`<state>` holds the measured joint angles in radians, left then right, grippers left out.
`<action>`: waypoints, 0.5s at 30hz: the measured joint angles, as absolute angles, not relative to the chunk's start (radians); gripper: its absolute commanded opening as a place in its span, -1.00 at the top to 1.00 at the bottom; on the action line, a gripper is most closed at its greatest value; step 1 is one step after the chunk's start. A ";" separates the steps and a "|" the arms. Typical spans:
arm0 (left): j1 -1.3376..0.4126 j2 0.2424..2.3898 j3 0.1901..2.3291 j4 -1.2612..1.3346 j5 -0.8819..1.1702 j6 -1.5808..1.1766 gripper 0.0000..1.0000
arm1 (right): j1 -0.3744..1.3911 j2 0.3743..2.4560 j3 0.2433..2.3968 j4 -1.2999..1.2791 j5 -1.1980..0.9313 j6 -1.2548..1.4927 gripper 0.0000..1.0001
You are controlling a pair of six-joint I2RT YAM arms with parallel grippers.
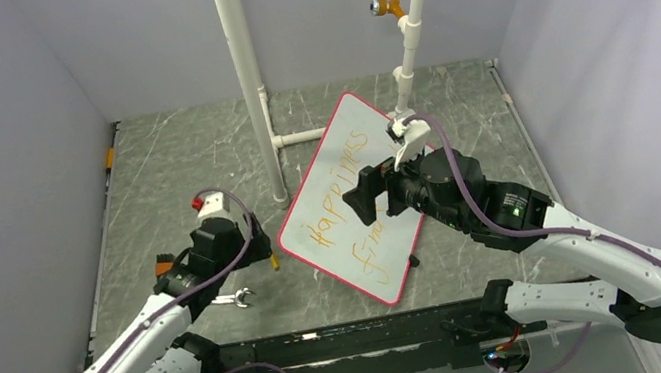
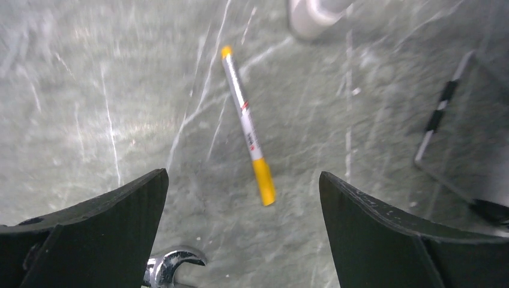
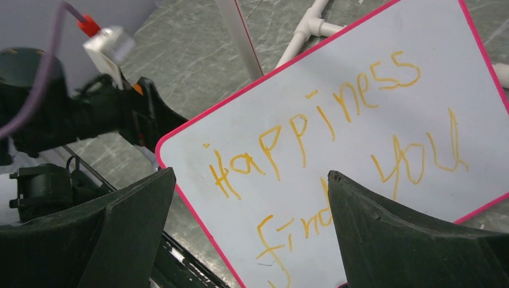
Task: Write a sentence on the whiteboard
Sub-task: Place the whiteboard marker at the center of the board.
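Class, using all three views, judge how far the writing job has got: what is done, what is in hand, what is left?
Done: the sentence, roughly "happiness finds you", stands in orange on the whiteboard. In hand: nothing; the left gripper and right gripper are both open, and the marker lies loose on the table. Left: apparently nothing more to write.

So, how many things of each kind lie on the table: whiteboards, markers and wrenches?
Whiteboard: 1
Marker: 1
Wrench: 1
Total: 3
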<state>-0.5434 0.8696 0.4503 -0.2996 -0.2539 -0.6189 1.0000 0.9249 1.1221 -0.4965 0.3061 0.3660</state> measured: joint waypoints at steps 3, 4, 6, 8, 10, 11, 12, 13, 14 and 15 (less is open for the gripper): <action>-0.543 0.813 0.528 -0.348 -0.265 -0.573 -0.99 | 1.000 0.902 1.099 -0.495 0.314 0.362 -0.99; -0.543 0.792 0.563 -0.369 -0.270 -0.545 -0.99 | 1.000 0.893 1.093 -0.494 0.316 0.361 -0.99; -0.543 0.762 0.607 -0.396 -0.279 -0.504 -0.99 | 1.000 0.870 1.082 -0.489 0.327 0.360 -0.99; -0.543 0.736 0.646 -0.418 -0.281 -0.461 -0.99 | 1.000 0.847 1.069 -0.480 0.345 0.362 -0.99; -0.543 0.709 0.686 -0.447 -0.281 -0.418 -0.99 | 1.000 0.815 1.046 -0.469 0.371 0.364 -0.99; -0.543 0.699 0.706 -0.460 -0.282 -0.403 -0.99 | 1.000 0.797 1.031 -0.465 0.384 0.367 -0.99; -0.543 0.692 0.730 -0.480 -0.287 -0.392 -0.99 | 1.000 0.780 1.013 -0.460 0.395 0.369 -0.99; -0.543 0.689 0.751 -0.493 -0.292 -0.382 -0.99 | 1.000 0.765 0.998 -0.457 0.405 0.371 -0.99; -0.543 0.688 0.779 -0.508 -0.303 -0.369 -0.99 | 1.000 0.744 0.972 -0.449 0.421 0.375 -0.99; -0.543 0.689 0.802 -0.517 -0.313 -0.354 -0.99 | 0.999 0.723 0.949 -0.444 0.437 0.379 -0.99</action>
<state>-0.5434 0.6888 0.8024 -0.5171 -0.3130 -0.3542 0.9993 0.7235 0.9493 -0.4438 0.4370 0.3786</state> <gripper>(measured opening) 0.994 0.994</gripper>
